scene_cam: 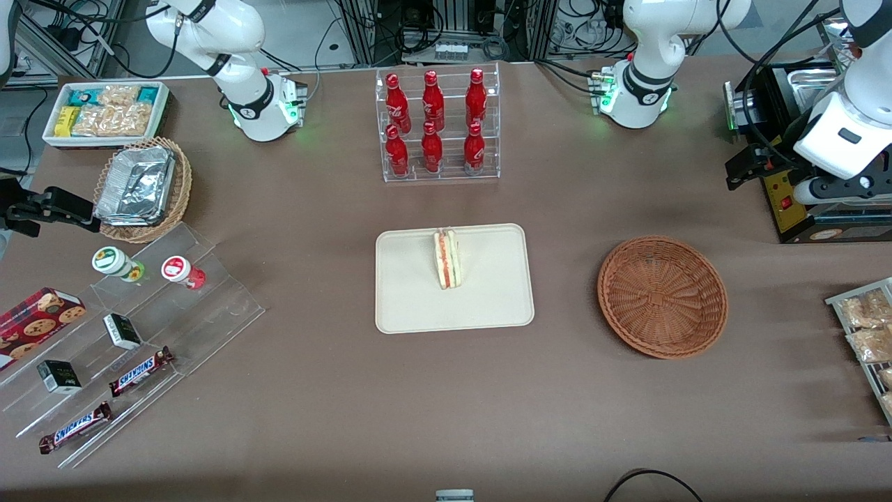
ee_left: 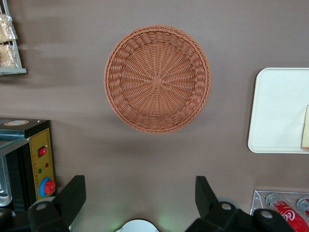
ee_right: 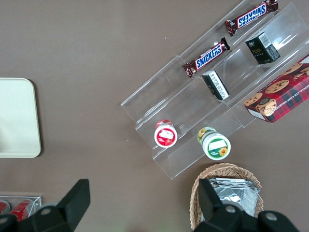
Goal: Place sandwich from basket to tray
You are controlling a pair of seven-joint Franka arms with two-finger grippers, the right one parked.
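The sandwich (scene_cam: pixel 447 259) stands on its edge on the cream tray (scene_cam: pixel 418 300) at the middle of the table, with its pink and green filling facing up. Only a sliver of the sandwich (ee_left: pixel 305 128) and part of the tray (ee_left: pixel 275 111) reach the left wrist view. The reddish-brown woven basket (scene_cam: pixel 662 296) lies beside the tray toward the working arm's end, with nothing in it (ee_left: pixel 157 79). My left gripper (scene_cam: pixel 744 167) hangs high above the table, farther from the front camera than the basket. The gripper (ee_left: pixel 140 193) is open and holds nothing.
A clear rack of red bottles (scene_cam: pixel 437 125) stands farther from the front camera than the tray. A black box with a yellow panel (scene_cam: pixel 787 202) sits under my gripper. A wire rack of snack packets (scene_cam: pixel 867 328) lies at the working arm's end. Acrylic steps with snacks (scene_cam: pixel 125 335) fill the parked arm's end.
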